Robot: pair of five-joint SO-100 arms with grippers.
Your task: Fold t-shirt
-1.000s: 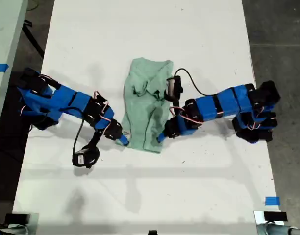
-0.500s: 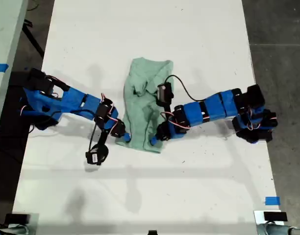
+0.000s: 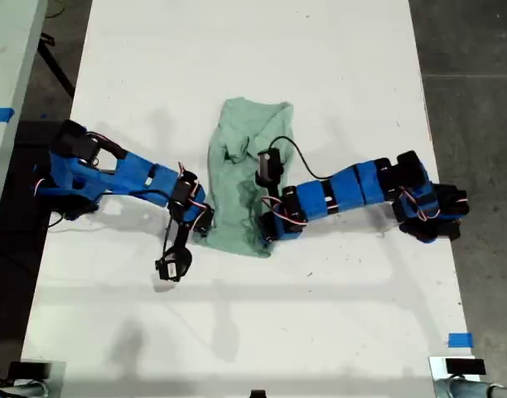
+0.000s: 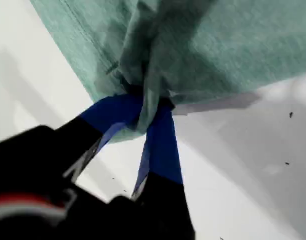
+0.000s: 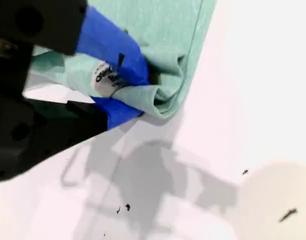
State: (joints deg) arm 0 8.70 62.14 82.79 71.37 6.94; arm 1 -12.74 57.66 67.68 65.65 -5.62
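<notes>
Where your two blue arms meet on the white desk [image 3: 336, 332], the pale mint-green cloth t-shirt [image 3: 241, 178] lies bunched between them. My first gripper [image 4: 145, 112] has its jaws pinched on a gathered fold; my second gripper [image 5: 128, 87] clamps a hem corner bearing a small label. Black housings hide both jaw hinges.

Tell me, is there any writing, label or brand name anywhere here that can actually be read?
Small white label on the t-shirt, pinched in my second gripper: dark print, too blurred to read.
T-shirt fabric at my first gripper: no print.
Blue arms, white table, blue tape pieces in the exterior view: no writing visible.
Nothing here is legible.
</notes>
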